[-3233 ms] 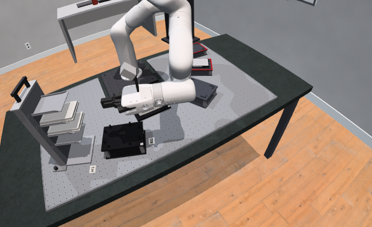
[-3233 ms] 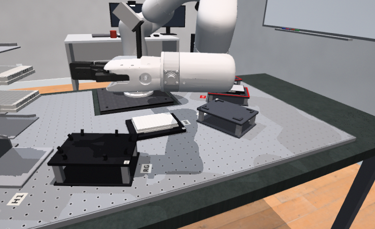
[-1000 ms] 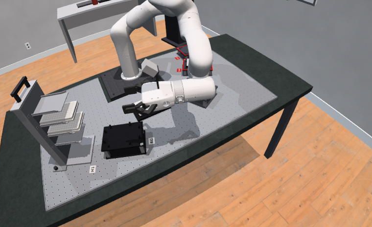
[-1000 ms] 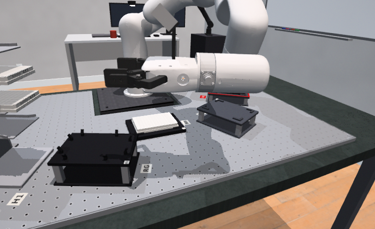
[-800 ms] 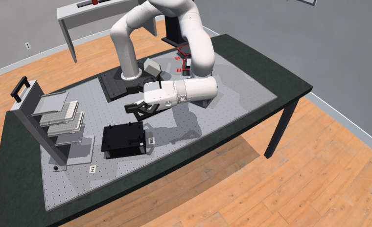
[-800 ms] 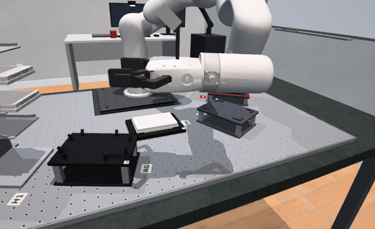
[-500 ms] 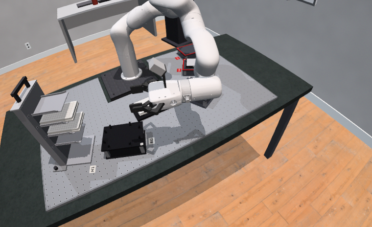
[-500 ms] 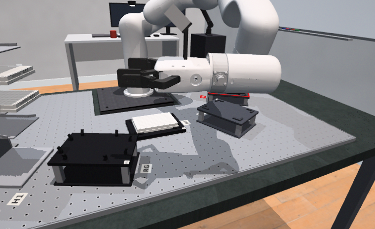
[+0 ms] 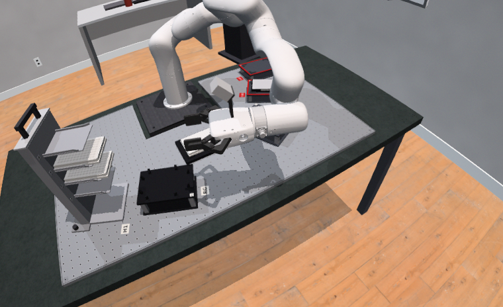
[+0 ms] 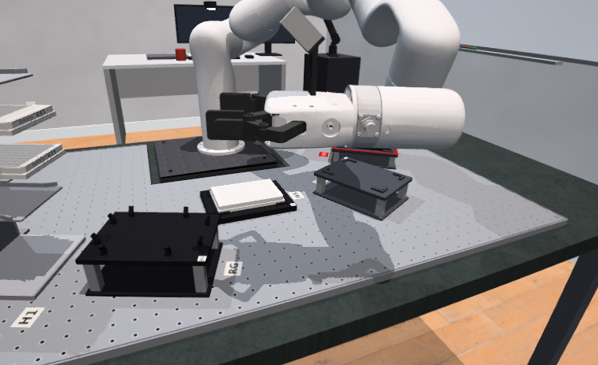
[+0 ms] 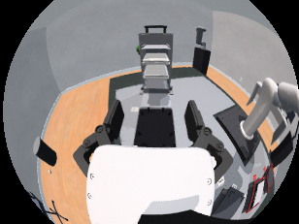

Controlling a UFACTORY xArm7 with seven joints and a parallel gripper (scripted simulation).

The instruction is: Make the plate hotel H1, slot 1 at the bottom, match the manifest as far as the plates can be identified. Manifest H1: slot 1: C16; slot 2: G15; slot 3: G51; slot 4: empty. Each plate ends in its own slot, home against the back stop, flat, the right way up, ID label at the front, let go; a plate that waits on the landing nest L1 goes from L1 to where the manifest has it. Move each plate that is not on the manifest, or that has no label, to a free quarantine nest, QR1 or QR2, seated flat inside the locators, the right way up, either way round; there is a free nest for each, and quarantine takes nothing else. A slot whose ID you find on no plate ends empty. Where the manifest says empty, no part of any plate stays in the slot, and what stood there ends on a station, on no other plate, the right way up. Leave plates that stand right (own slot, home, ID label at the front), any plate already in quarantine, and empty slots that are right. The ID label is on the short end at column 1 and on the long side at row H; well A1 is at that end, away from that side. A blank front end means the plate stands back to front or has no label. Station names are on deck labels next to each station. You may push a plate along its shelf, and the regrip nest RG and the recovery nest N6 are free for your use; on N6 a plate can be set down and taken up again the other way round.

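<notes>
The plate hotel H1 (image 9: 36, 160) (image 11: 156, 59) stands at the left of the deck. Its top shelf (image 9: 68, 139) is bare. A white well plate (image 9: 81, 152) (image 10: 9, 115) lies on the shelf below, and another white well plate (image 9: 89, 171) (image 10: 13, 156) on the shelf under that. The bottom shelf (image 9: 96, 187) is bare. A third white plate (image 10: 246, 193) (image 9: 193, 153) lies flat on a low black nest (image 10: 251, 212) mid-deck. My gripper (image 9: 187, 132) (image 10: 217, 113) (image 11: 153, 107) is open and empty. It lies level above that plate and faces the hotel. No plate label is readable.
The black regrip nest RG (image 9: 167, 188) (image 10: 151, 247) stands between me and the hotel. A dark grey raised nest (image 10: 363, 183) is to the right. Two red-edged quarantine nests are at the back: one (image 9: 254, 67) bare, one (image 9: 261, 85) holding a plate.
</notes>
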